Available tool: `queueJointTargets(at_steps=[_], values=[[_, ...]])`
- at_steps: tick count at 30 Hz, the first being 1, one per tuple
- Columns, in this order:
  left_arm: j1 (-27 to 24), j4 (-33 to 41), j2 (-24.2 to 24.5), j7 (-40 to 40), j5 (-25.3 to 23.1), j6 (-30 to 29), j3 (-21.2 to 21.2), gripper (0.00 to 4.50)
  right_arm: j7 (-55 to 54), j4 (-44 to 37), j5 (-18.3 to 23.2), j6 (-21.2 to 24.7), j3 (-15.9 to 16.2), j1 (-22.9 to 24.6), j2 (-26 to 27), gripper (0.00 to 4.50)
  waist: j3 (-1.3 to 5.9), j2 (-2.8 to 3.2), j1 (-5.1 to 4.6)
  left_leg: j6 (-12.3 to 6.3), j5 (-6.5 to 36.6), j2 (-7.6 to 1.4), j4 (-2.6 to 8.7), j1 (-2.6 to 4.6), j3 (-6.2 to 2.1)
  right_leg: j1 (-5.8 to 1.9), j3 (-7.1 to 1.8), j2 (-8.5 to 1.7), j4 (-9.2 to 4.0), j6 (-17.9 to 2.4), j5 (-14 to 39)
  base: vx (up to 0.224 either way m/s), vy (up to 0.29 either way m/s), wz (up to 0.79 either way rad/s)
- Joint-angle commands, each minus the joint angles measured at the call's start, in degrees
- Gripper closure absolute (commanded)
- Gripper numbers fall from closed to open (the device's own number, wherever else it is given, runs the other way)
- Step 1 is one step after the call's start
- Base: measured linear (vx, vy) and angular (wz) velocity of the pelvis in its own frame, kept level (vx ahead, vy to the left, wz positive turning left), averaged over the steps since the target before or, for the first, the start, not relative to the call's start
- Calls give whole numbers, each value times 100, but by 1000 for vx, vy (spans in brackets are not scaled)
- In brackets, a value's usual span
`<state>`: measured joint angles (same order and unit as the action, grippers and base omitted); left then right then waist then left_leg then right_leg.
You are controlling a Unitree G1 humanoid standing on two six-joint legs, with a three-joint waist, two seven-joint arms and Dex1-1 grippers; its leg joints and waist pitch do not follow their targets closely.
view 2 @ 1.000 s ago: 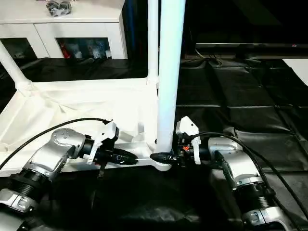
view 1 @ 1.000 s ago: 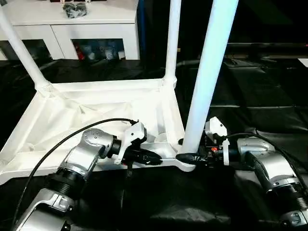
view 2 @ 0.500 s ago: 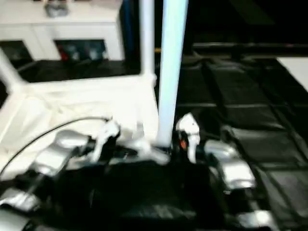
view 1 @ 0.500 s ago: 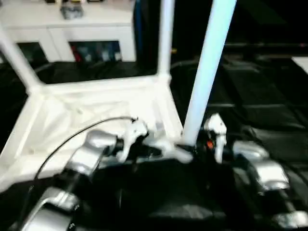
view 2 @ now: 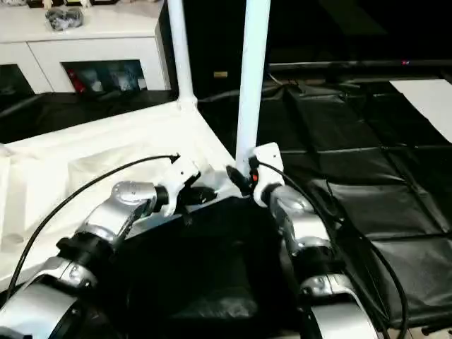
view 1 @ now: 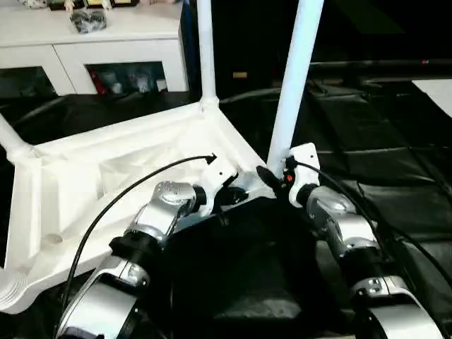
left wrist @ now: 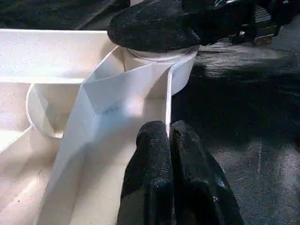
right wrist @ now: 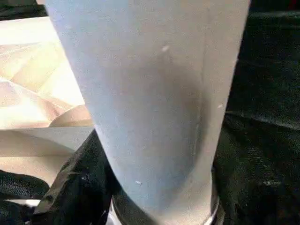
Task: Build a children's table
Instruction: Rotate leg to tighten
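Note:
The white tabletop (view 1: 106, 176) lies underside up on the black mats, one corner turned toward me. Three white legs stand in its sockets: one at the near right corner (view 1: 295, 78), one at the far corner (view 1: 205, 49), one at the left (view 1: 10, 138). My left gripper (view 1: 235, 195) is shut on the thin rim wall (left wrist: 140, 89) beside that near corner, fingers (left wrist: 152, 154) pressed together over it. My right gripper (view 1: 272, 176) is shut around the base of the near leg (right wrist: 150, 93), one black finger (right wrist: 77, 187) wrapping it.
A white cabinet with glass doors (view 1: 106, 49) stands behind the tabletop. Black mats (view 1: 381, 141) cover the floor to the right. A black mat lies under my forearms. A white sheet edge (view 1: 441, 88) shows far right.
The tabletop has swung round, its gripped corner now pointing to the right and higher in view. Both grippers kept their hold and moved with it. The camera has also shifted.

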<state>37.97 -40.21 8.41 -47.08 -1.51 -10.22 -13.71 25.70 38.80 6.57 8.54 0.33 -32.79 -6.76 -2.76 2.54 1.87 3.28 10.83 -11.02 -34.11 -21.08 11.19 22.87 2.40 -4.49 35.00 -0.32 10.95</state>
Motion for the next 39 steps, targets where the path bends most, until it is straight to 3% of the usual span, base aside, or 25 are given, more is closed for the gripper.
queueJointTargets(at_steps=[1,8,12,17,21,26,32,34,35,39], values=[[138,124,-192,19,87,182,-54,450,334,235,-16,236,359,66,313,126,371,-86,20,-296,986,-157,378,29,-95,-288,-186,-326,-438,-1373,903,0,0,0],[-71,408,95,-835,269,422,-115,450,1648,-228,-43,181,741,221,-267,101,384,-94,59,-528,749,-175,343,7,-81,-319,-184,-329,-377,-1514,403,0,0,0],[-213,514,351,-1453,400,596,-166,450,2735,-886,223,197,914,554,-835,101,380,-96,128,-618,783,-204,340,17,-69,-315,-181,-326,-371,-1554,384,0,0,0],[-317,686,596,-2136,584,656,-161,450,3767,-1605,570,454,1008,888,-1376,101,346,-90,204,-498,1087,-221,371,57,-62,-266,-187,-327,-428,-1451,981,0,0,0],[-380,854,762,-2562,724,607,-142,450,4398,-2055,776,752,1113,1114,-1727,101,351,-98,244,-459,1022,-232,373,54,-66,-261,-195,-333,-423,-1414,1020,0,0,0],[-499,1116,1065,-3256,850,322,-307,450,4797,-2444,912,1090,1261,1300,-2020,144,354,-88,324,-449,926,-238,378,54,-68,-243,-198,-337,-409,-1381,996,0,0,0],[-569,1266,1153,-3455,844,189,-339,450,4783,-2533,892,1195,1263,1335,-1999,183,345,-84,318,-311,1047,-237,395,60,-75,-238,-197,-343,-417,-1388,1102,0,0,0],[-571,1268,1151,-3454,845,175,-336,450,4777,-2552,916,1230,1262,1330,-1988,187,344,-89,314,-308,1042,-233,394,58,-73,-237,-198,-339,-420,-1370,1099,0,0,0],[-567,1263,1148,-3444,841,172,-337,450,4781,-2567,933,1259,1263,1327,-1992,189,352,-60,304,-285,1044,-229,388,65,-73,-242,-197,-337,-421,-1375,1050,0,0,0],[-583,1296,1153,-3410,859,137,-331,450,4792,-2636,963,1338,1266,1357,-1989,191,361,-70,310,-311,956,-227,379,56,-73,-253,-192,-332,-398,-1415,868,0,0,0]])
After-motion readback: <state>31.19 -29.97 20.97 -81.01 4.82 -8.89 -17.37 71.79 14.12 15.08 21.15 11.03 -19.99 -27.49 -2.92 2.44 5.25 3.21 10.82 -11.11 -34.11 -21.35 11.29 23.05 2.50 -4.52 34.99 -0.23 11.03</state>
